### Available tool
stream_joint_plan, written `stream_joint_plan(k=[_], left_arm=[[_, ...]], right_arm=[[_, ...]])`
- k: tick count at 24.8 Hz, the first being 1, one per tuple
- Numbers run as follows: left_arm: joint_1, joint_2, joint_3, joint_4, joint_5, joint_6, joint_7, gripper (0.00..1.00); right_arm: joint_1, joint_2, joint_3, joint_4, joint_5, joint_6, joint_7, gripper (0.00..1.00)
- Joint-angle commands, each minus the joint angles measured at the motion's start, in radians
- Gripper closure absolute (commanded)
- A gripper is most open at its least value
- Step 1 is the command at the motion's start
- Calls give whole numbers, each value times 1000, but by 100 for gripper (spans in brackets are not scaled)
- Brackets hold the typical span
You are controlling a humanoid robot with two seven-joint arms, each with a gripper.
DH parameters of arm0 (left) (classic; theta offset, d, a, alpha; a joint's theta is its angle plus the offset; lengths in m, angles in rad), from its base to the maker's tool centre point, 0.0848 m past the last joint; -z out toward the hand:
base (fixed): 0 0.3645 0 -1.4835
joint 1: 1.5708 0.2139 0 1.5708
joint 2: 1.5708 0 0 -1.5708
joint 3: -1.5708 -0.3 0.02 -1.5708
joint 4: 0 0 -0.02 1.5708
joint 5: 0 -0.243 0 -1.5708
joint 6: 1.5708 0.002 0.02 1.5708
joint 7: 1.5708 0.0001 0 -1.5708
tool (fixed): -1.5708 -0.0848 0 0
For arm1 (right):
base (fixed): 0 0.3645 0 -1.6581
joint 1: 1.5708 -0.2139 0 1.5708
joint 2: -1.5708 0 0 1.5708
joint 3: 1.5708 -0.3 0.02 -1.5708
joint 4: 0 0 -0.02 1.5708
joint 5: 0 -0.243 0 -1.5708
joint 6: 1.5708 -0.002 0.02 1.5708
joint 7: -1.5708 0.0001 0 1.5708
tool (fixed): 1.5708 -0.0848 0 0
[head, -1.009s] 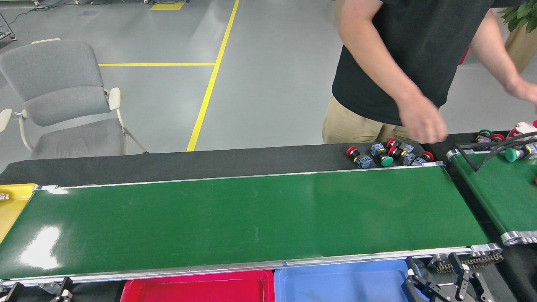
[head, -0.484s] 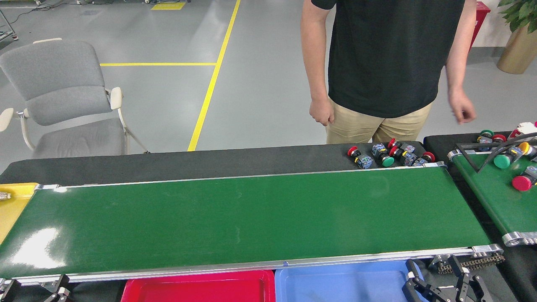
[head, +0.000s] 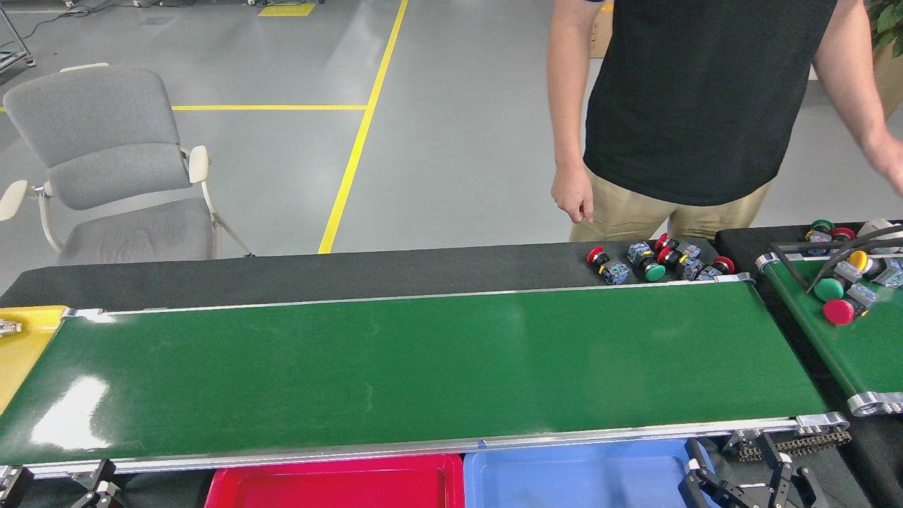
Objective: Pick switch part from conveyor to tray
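1. Right gripper hangs just below the conveyor's near rail, fingers spread apart, holding nothing; left gripper barely shows, state unclear.
2. Red tray and blue tray sit beneath that rail.
3. The conveyor carries nothing.
4. Switch parts lie beyond its far-right corner; others ride the side belt.
5. A person stands behind.

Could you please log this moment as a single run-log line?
conveyor: no parts | switch parts: on side belt | red tray, blue tray: nothing visible inside | right hand: idle
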Motion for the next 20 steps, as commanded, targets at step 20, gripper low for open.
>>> stream_joint_plan(k=[20], left_arm=[[10, 25, 7, -9, -1, 4, 9, 0]], right_arm=[[-103, 12, -13, -1, -12, 55, 107, 0]])
